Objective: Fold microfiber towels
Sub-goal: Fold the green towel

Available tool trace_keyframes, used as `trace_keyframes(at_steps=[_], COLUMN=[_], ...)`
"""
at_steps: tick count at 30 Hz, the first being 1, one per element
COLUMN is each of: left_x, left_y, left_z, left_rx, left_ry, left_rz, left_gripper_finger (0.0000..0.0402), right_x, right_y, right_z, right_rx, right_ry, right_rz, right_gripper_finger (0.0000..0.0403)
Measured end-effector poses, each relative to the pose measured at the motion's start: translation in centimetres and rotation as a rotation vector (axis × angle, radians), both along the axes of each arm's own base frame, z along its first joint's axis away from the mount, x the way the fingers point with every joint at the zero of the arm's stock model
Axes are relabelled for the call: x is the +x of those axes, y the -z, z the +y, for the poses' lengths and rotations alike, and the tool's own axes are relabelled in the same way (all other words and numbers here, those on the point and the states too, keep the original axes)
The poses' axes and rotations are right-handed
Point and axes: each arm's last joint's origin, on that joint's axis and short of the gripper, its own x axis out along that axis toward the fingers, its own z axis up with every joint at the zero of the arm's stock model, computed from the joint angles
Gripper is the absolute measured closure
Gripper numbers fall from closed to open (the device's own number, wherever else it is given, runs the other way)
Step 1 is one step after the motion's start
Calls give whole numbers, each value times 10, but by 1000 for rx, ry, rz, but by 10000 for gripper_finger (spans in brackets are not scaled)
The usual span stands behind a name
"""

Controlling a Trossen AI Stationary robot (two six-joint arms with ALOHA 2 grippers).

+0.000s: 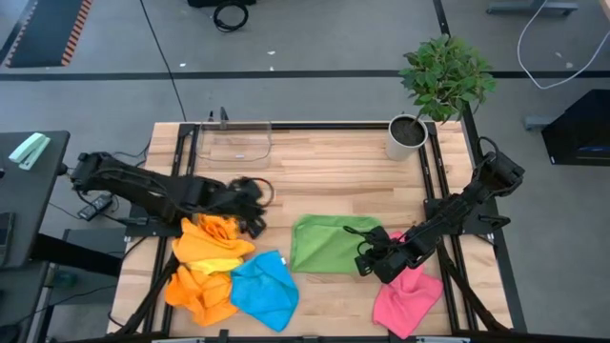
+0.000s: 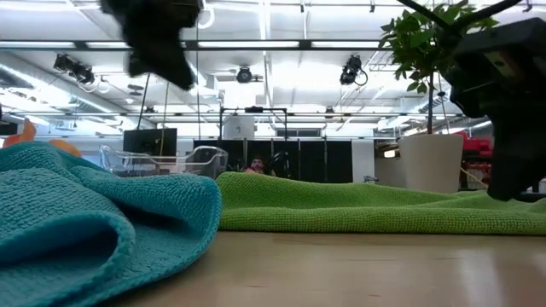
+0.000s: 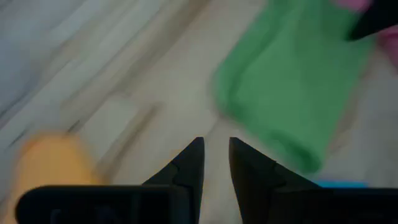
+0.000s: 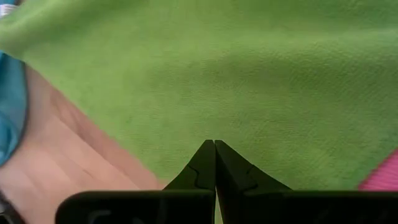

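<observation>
A green towel [image 1: 329,243], folded over, lies flat at the table's middle near side; it also shows in the low view [image 2: 358,205] and the right wrist view [image 4: 249,74]. My right gripper [image 1: 367,262] is shut, its tips at the green towel's near right corner. My left gripper [image 1: 253,205] hovers above the table beside a crumpled yellow-orange towel [image 1: 214,238], its fingers a little apart and empty [image 3: 215,146]. An orange towel [image 1: 195,291], a blue towel [image 1: 262,291] and a pink towel [image 1: 408,297] lie crumpled along the near edge. My right gripper has its shut fingertips [image 4: 214,149] down at the green towel's surface near its near right corner [image 4: 186,155], slanting down from the table's right. No cloth shows between the fingers. I cannot tell whether the tips touch the towel or stand just above it.
A clear plastic tray [image 1: 233,143] stands at the far left of the table and a potted plant [image 1: 408,136] at the far right. Bare wood lies between the tray and the towels.
</observation>
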Motion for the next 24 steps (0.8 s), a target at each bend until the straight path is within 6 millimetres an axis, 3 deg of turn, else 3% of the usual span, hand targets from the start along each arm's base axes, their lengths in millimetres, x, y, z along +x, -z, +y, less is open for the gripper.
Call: trace_keyframes(at_steps=[5, 10, 17, 24], left_x=[57, 89, 98, 92], left_y=[37, 84, 130, 140], left_z=[-6, 0, 11, 19], left_rx=[-45, -105, -144, -168], left_ry=[173, 216, 195, 145], left_rz=[-100, -88, 46, 163], left_gripper_finger=[388, 389, 392, 395], right_x=[0, 4, 14, 23], right_y=[5, 8, 10, 11], right_z=[-4, -18, -37, -68], right_rx=[-42, -99, -162, -259], right_ry=[-10, 5, -25, -83], right_rz=[41, 84, 117, 195], right_gripper_finger=[398, 398, 398, 398])
